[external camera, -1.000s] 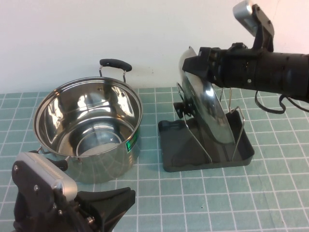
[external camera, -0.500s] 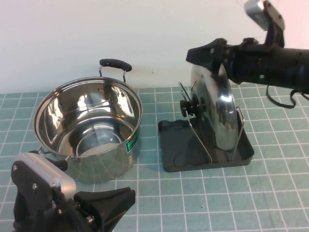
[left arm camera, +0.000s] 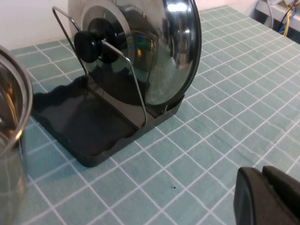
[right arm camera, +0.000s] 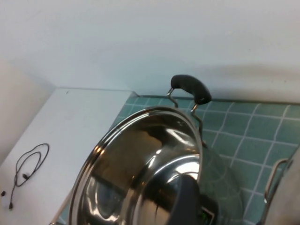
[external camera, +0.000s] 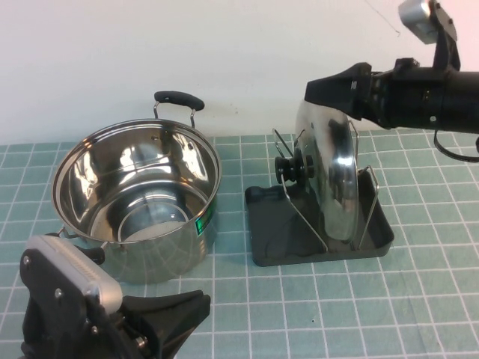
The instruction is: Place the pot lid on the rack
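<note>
The pot lid (external camera: 337,179) stands on edge in the rack (external camera: 273,232), held between its wire loops, with the black knob (external camera: 288,168) facing the pot. My right gripper (external camera: 334,88) is at the lid's top edge, open. In the right wrist view one finger (right arm camera: 185,201) stands apart from the lid's rim (right arm camera: 289,206), with tiles and a rack wire (right arm camera: 269,180) showing between them. My left gripper (external camera: 187,308) is shut and empty, low at the near left. The left wrist view shows the lid (left arm camera: 168,56) and the rack (left arm camera: 79,119) beyond the left gripper (left arm camera: 263,187).
The steel pot (external camera: 138,194) with two black handles stands open, left of the rack and close to it. It also shows in the right wrist view (right arm camera: 140,173) and at the edge of the left wrist view (left arm camera: 11,122). A green grid mat covers the table, with a white wall behind.
The lid has tipped from a lean to nearly upright between the wires. My right gripper has moved right and its fingers have come off the lid. The left arm has not moved.
</note>
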Available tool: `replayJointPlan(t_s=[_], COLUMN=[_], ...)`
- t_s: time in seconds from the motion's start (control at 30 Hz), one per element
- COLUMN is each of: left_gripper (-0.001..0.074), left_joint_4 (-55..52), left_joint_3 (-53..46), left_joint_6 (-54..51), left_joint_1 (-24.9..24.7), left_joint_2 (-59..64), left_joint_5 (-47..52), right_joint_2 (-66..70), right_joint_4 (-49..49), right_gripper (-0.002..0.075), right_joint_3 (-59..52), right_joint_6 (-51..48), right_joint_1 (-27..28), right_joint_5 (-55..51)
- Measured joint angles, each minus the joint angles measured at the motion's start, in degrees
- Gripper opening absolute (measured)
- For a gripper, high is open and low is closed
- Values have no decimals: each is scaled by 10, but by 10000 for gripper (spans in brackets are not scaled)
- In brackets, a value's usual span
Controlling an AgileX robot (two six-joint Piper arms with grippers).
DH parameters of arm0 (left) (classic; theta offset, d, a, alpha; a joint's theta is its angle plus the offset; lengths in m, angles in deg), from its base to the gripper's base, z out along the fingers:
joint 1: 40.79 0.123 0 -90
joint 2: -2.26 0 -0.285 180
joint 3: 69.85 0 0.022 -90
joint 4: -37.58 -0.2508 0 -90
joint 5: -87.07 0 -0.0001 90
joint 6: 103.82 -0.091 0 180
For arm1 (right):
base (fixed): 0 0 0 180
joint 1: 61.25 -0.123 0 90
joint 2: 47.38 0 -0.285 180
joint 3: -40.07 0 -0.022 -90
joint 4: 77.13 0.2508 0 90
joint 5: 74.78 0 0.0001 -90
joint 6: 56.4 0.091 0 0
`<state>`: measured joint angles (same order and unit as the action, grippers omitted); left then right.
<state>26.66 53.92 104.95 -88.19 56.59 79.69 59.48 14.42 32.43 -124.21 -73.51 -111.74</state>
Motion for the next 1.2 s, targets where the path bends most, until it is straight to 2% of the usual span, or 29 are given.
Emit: replayJointPlan(t_s=[0.13, 0.2, 0.27, 0.37, 0.43, 0.53, 0.6, 0.7, 0.8, 0.97, 1.1, 1.2], left_gripper=[0, 0, -1, -1, -1, -1, -1, -1, -1, -1, -1, -1], left_joint_4=[0, 6, 15, 20, 20, 20, 13, -2, -10, -16, -44, -56], left_joint_3=[0, 6, 23, 57, 82, 121, 153, 189, 211, 214, 214, 210], left_joint_6=[-79, -131, -172, -193, -196, -198, -199, -201, -198, -159, -137, -132], left_joint_1=[0, 1, 16, 45, 72, 107, 134, 162, 181, 186, 188, 188], left_joint_2=[0, 0, 0, 0, 0, 0, 0, 0, -6, -46, -98, -144], left_joint_5=[0, 3, 15, 50, 86, 157, 217, 310, 376, 395, 395, 396], right_joint_2=[-4, -15, -36, -77, -112, -164, -200, -256, -295, -334, -384, -444], right_joint_4=[4, 15, 21, 22, 17, -27, -91, -256, -450, -758, -885, -925], right_gripper=[520, 482, 391, 192, 89, 28, 13, 7, 5, 1, 1, 0], right_joint_3=[0, 0, 0, 0, 0, 0, 0, 1, 1, -9, -54, -109], right_joint_6=[-12, -46, -87, -134, -155, -180, -190, -164, -59, 170, 257, 279], right_joint_1=[9, 21, 38, 64, 80, 104, 112, 114, 114, 114, 116, 116], right_joint_5=[-28, -49, -78, -117, -125, -128, -127, -136, -172, -230, -202, -152])
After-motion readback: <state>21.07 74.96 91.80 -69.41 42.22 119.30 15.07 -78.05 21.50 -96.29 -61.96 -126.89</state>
